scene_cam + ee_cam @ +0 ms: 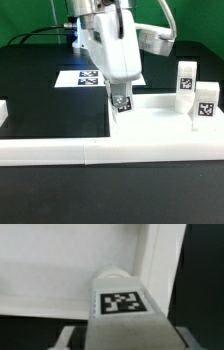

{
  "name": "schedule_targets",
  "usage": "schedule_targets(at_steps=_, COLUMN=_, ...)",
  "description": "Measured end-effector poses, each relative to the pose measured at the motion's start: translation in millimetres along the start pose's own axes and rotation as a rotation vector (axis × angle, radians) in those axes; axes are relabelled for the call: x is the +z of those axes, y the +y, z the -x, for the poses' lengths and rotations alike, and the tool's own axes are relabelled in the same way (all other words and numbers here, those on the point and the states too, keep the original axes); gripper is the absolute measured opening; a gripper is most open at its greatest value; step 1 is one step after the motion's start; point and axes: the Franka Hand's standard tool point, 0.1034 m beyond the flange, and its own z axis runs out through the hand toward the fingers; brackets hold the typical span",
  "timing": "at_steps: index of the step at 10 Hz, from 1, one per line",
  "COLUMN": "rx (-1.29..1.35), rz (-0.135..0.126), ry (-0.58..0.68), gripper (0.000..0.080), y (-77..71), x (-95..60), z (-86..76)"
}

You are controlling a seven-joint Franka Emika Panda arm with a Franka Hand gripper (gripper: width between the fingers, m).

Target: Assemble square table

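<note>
The robot's fingers (121,103) are down at the square table top (150,112), the big white slab with the raised rim, which lies on the black worktop (40,90) right against the long low border wall (60,150). The fingers hold a white leg (122,308) with a black-and-white tag on it. In the wrist view the leg fills the gap between the fingers, and they seem closed tight on its sides. The leg's round tip looks like it is at or just above the slab, near the slab's rim, but I cannot tell if it is touching yet.

Two more leg blocks (196,92) stand upright on the slab, at its far side from the fingers. The marker board (82,78) lies flat on the worktop behind the slab, partly hidden by the arm.

What could go wrong, I think:
- The leg may miss its hole, because the tip hides the spot under it
- If the leg is a bit tilted, it could jam when turned
- Pushing down hard could slide the slab along the border wall
- A loose hold could let the leg slip while it is twisted
</note>
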Motion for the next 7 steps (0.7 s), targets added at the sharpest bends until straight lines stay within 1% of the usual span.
schedule_targets(at_steps=1, rx=0.076, rz=-0.009, ry=-0.009, gripper=0.0293, y=1.0, x=-0.4, z=0.0)
schedule_targets(at_steps=2, rx=0.059, rz=-0.009, ry=-0.009, gripper=0.0293, y=0.9, x=-0.4, z=0.2)
schedule_targets(at_steps=3, rx=0.031, rz=-0.010, ry=-0.009, gripper=0.0294, y=0.7, x=-0.4, z=0.6)
schedule_targets(at_steps=4, rx=-0.071, rz=-0.004, ry=-0.001, gripper=0.0294, y=-1.0, x=-0.2, z=2.8)
schedule_targets(at_steps=5, rx=-0.252, rz=-0.001, ry=0.011, gripper=0.0511, y=-7.9, x=-1.4, z=9.7)
schedule_targets(at_steps=6, rx=-0.406, rz=-0.003, ry=0.018, gripper=0.0511, y=-9.8, x=-2.2, z=16.4)
schedule_targets(at_steps=7, rx=-0.495, rz=-0.002, ry=0.016, gripper=0.0619, y=-8.9, x=-3.5, z=19.7)
